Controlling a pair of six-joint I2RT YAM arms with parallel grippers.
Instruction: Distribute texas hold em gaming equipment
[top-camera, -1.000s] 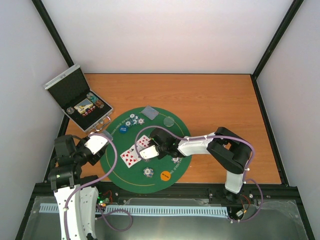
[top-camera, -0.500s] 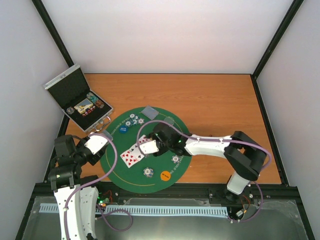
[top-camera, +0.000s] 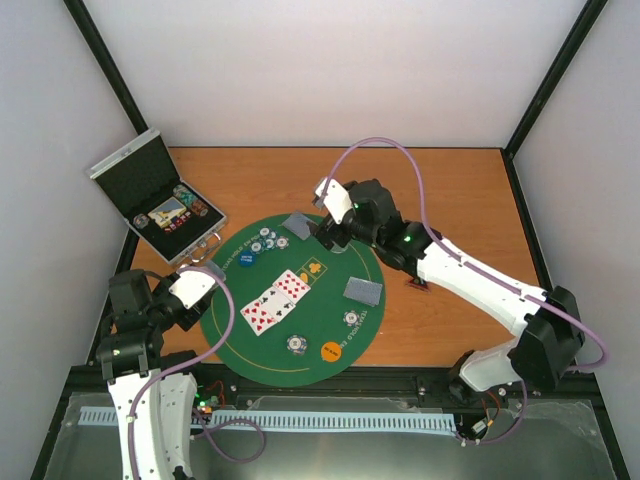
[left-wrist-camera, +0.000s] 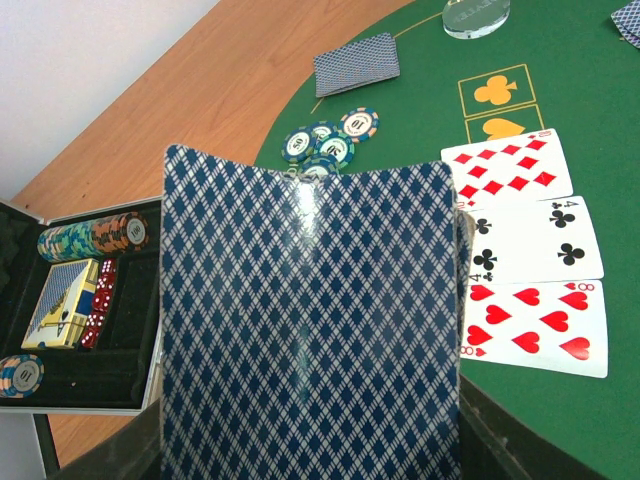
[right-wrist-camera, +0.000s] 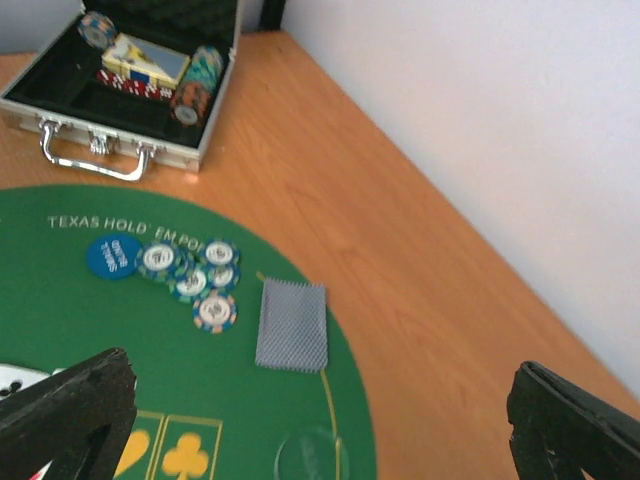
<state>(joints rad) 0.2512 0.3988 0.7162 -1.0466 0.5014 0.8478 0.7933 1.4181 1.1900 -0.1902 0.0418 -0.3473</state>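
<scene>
Three face-up playing cards (top-camera: 275, 300) lie side by side on the round green mat (top-camera: 320, 330). My left gripper (top-camera: 196, 286) is at the mat's left rim, part open around blue-backed playing cards (left-wrist-camera: 310, 330) that fill its wrist view. My right gripper (right-wrist-camera: 320, 400) hovers wide open and empty over the mat's far side. Below it lie face-down cards (right-wrist-camera: 292, 323), a cluster of poker chips (right-wrist-camera: 190, 275), a blue disc (right-wrist-camera: 112, 256) and a clear disc (right-wrist-camera: 310, 455). More face-down cards (top-camera: 363, 291) lie on the mat's right. Single chips (top-camera: 351, 318) and an orange disc (top-camera: 331, 350) sit near the front.
An open silver case (top-camera: 150, 200) with chip stacks, dice and a card box stands at the far left of the wooden table (top-camera: 450, 200). A small dark marker (top-camera: 417, 284) lies on the wood just right of the mat, under the right arm.
My right arm has lifted off the face-up cards and swung to the mat's far side, its jaws opening wide. Face-down cards now show on the mat's right. The left arm has not moved.
</scene>
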